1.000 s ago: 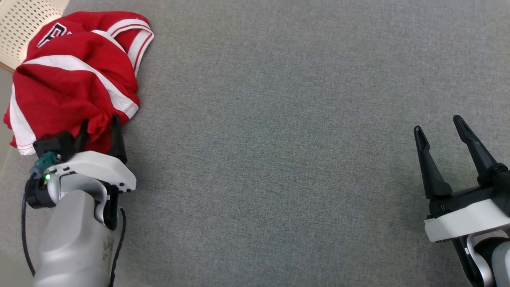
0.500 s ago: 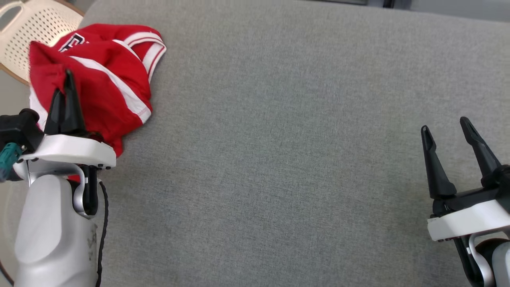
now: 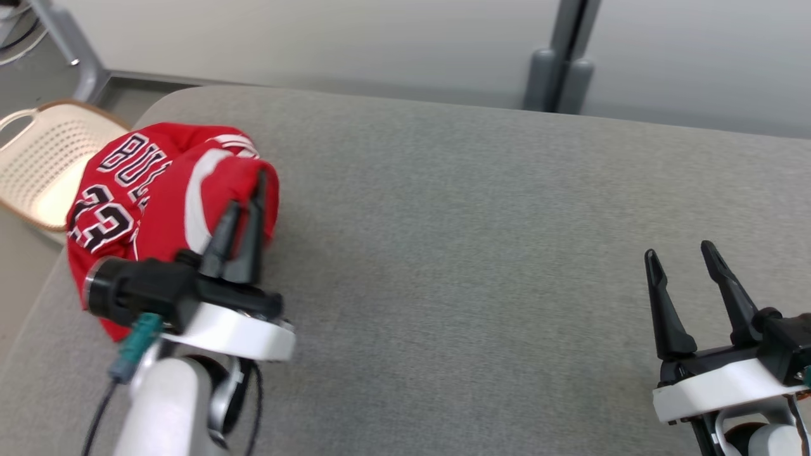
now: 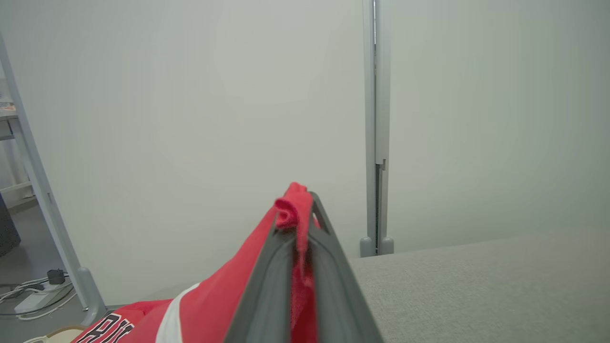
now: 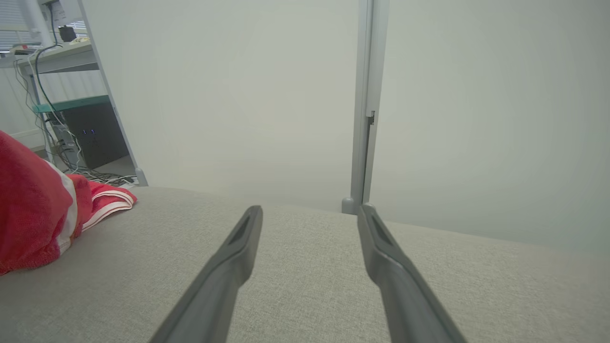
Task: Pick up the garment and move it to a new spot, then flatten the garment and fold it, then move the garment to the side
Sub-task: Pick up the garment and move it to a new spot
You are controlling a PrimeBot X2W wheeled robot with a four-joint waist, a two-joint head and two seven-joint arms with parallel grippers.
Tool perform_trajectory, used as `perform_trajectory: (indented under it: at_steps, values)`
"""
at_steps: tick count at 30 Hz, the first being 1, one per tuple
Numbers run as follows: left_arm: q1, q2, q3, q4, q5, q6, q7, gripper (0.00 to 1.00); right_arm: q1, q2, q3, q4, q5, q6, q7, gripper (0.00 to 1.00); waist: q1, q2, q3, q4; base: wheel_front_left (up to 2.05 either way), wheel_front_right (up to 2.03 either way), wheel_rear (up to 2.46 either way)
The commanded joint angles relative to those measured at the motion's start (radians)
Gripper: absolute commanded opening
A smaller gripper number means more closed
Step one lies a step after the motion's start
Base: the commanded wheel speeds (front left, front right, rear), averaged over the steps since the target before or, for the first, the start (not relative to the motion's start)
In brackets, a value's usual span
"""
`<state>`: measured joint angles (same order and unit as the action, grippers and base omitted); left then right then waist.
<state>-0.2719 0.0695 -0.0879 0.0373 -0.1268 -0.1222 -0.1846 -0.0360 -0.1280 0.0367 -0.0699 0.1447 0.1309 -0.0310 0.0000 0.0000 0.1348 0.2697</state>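
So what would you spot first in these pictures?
The bright red jersey with big numbers, bunched at the left end of the grey padded surface. The left gripper has its jaws shut on a fold of it. At the lower right, the right gripper hovers with jaws open, holding nothing.

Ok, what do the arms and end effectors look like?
Left end effector and right end effector: two long tapered dark fingers on a black base and white plate. Left forearm pale grey, with teal connector and black cables.
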Motion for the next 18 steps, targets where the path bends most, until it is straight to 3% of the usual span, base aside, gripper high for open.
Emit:
perform_trajectory:
  at_steps: [1, 7, 18]
  values:
    - [0.023, -0.003, -0.036, -0.021, -0.007, -0.004, 0.019, 0.00, 0.015, 0.004, 0.002, 0.005, 0.005, 0.000, -0.008, 1.00, 0.0000, 0.0000, -0.038, -0.057, 0.00, 0.00, 0.00]
    - [0.007, -0.006, -0.193, -0.036, -0.054, -0.009, 0.092, 0.00, -0.011, 0.018, 0.019, 0.000, 0.012, 0.000, -0.013, 1.00, 0.0000, 0.0000, -0.003, -0.173, 0.00, 0.00, 0.00]
    - [-0.195, -0.015, -0.506, 0.120, -0.166, -0.009, 0.083, 0.00, -0.077, 0.048, 0.031, 0.049, 0.040, 0.000, -0.070, 1.00, 0.0000, 0.0000, 0.162, -0.482, 0.00, 0.00, 0.00]
